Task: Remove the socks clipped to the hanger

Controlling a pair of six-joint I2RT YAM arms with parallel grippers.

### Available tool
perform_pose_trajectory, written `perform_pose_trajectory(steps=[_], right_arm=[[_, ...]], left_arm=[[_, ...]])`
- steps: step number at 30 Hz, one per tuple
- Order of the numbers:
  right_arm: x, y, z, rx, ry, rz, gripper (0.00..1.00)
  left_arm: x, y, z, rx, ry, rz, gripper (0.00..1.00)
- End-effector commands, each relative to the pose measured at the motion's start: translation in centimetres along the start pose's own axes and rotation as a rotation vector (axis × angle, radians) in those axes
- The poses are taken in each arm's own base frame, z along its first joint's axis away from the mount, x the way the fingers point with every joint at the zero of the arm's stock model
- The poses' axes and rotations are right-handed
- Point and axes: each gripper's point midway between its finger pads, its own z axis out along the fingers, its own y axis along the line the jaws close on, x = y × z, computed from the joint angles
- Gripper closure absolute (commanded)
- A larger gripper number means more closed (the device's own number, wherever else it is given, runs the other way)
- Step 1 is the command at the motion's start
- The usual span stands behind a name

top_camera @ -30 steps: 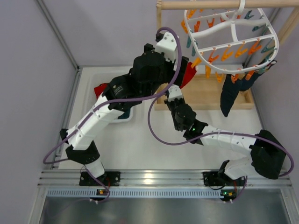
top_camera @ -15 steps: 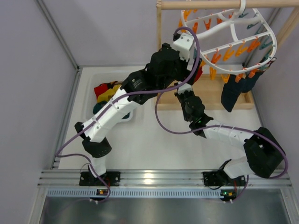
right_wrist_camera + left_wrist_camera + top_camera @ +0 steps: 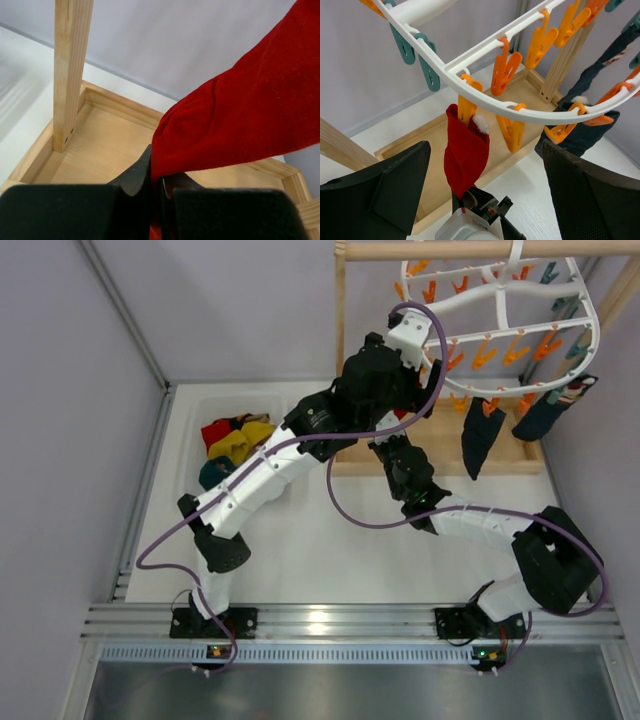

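Right wrist: right end effector (image 3: 156, 172) pinches red sock (image 3: 240, 115) from below.

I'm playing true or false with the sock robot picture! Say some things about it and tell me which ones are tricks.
1. The red sock hangs from an orange clip on the hanger. True.
2. The right gripper is wide open. False: it is shut on the lower end of the red sock.
3. The left gripper is squeezing the red sock. False: its jaws stand open, one on each side of the sock, without touching it.
4. Dark socks hang on the hanger too. True.
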Motion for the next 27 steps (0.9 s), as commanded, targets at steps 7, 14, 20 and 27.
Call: perform_pose_trajectory(steps=[7,14,20,27], right_arm=[[-4.4,0.2,-1.3,-0.052,-0.118,0.114,0.99],[-5.2,0.4,-3.0,-0.093,-0.146,0.177,1.0],[-5.0,1.2,-3.3,-0.133,-0.144,0.19,1.0],[-3.3,2.4,-4.4,-0.227,-0.154,0.203,1.0]], left_arm=[[-2.0,1.9,0.8,-0.119,-0.107,-0.021,0.1],[-1.7,2.9,1.3,-0.175,-0.107,-0.013,0.15],[-1.4,3.2,1.5,-0.191,-0.104,-0.014,0.19],[-0.2,3.9,1.2,-0.083,-0.059,-0.102,0.17]])
